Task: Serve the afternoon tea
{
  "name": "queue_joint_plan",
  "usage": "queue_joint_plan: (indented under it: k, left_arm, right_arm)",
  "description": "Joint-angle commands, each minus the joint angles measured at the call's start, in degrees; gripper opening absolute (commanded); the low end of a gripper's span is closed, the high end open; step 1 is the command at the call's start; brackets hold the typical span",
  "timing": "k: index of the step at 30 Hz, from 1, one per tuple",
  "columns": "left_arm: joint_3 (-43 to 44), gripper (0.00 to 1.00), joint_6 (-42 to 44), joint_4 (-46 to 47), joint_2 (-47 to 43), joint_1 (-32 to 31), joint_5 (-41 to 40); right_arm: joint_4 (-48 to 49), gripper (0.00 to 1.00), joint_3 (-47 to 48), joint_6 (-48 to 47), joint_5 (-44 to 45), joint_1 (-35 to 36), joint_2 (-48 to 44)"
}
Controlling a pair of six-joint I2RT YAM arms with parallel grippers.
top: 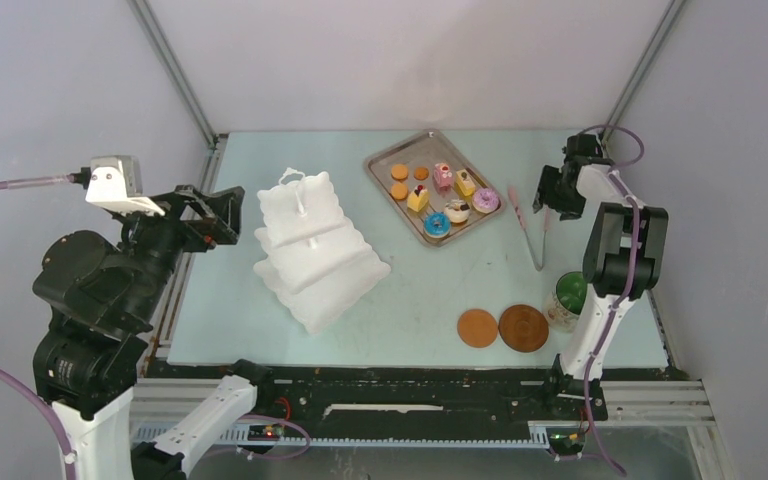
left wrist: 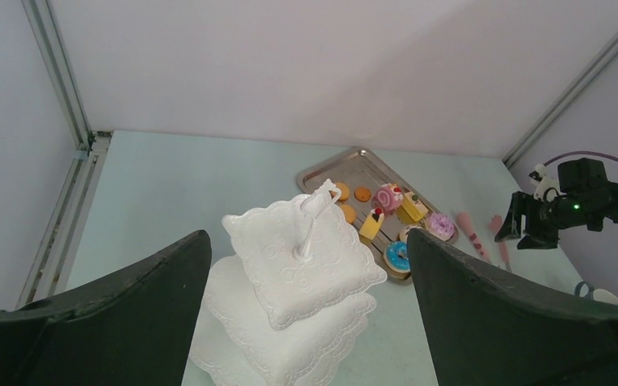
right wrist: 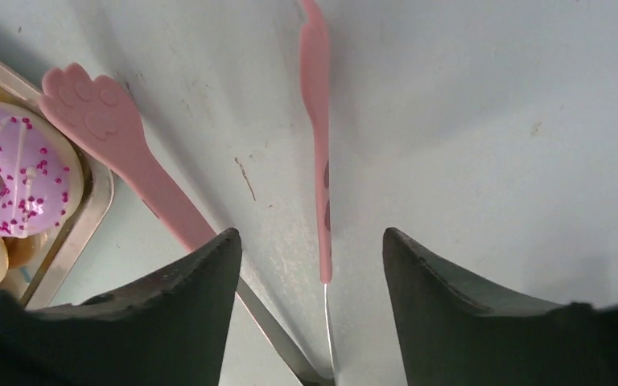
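Pink tongs (right wrist: 96, 112) lie flat on the pale green worktop (top: 220, 320), directly under the right jaws. These jaws stand spread and pinch nothing. One tong arm runs up the gap between the two dark fingers (right wrist: 177, 305). The other arm, tipped with a paw shape, slants out from beneath one finger toward the silver tray (top: 425, 150).

From where I stand, the afternoon tea is all apart from those jaws. The pastries sit on the tray just beside the tongs. The pink doughnut (top: 486, 200) is nearest, at the tray's edge close to the paw tip, and the blue doughnut (top: 437, 223) lies a little further along. The cake slices (top: 418, 198) and orange biscuits (top: 400, 172) lie beyond, toward the tray's far corner.

Two brown coasters (top: 477, 328) rest just beside each other near the front edge of the worktop. The green-lined mug (top: 566, 297) is close by them, partly hidden behind the right arm.

The white three-tier stand (top: 315, 245) is upright on the left half of the worktop, well apart from the tray. The left jaws hang at the left edge, spread wide and holding nothing. In the left wrist view the stand shows between and beyond the two fingers (left wrist: 129, 314), touching neither.
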Motion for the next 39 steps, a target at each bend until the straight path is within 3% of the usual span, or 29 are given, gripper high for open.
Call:
queue_joint_plan:
  k: [1,2,3,7,14,25,32,39]
  left_arm:
    - [-0.68,0.98,-0.51,2.24,0.5,-0.41,1.24]
    - [-0.94,0.98,-0.33,2.42,0.33,-0.46,1.55]
    - [-1.43,0.98,-0.16,2.53,-0.04,-0.56,1.57]
    - [-3.26,0.98,0.47,1.67,-1.14,-0.57,0.54]
    - [-2.57,0.98,0.05,1.7,-0.23,-1.38,1.27]
    - [-1.05,0.98,-0.86,1.4,0.53,-1.38,0.93]
    - [-0.87,0.98,-2.03,1.92,1.34,-1.38,1.64]
    - [-0.54,0.98,-2.65,2.12,1.35,-1.38,2.25]
  right_arm:
    - [0.17,0.82,-2.47,5.53,-1.44,-0.16,-5.6]
    - [1.82,0.97,-4.78,6.13,-1.74,-0.01,-7.39]
    - [4.23,0.99,-7.83,6.6,-1.45,0.3,-10.12]
    - [13.66,1.0,-16.54,4.89,-2.54,1.7,-12.94]
    - [17.24,1.0,-19.2,-0.22,3.88,5.3,-11.95]
    - [17.14,0.86,-20.07,-5.13,12.47,7.44,-7.14]
    - [18.23,0.81,-20.84,-5.62,8.77,7.33,-7.26]
    - [17.35,0.61,-21.2,-5.08,4.13,6.48,-8.74]
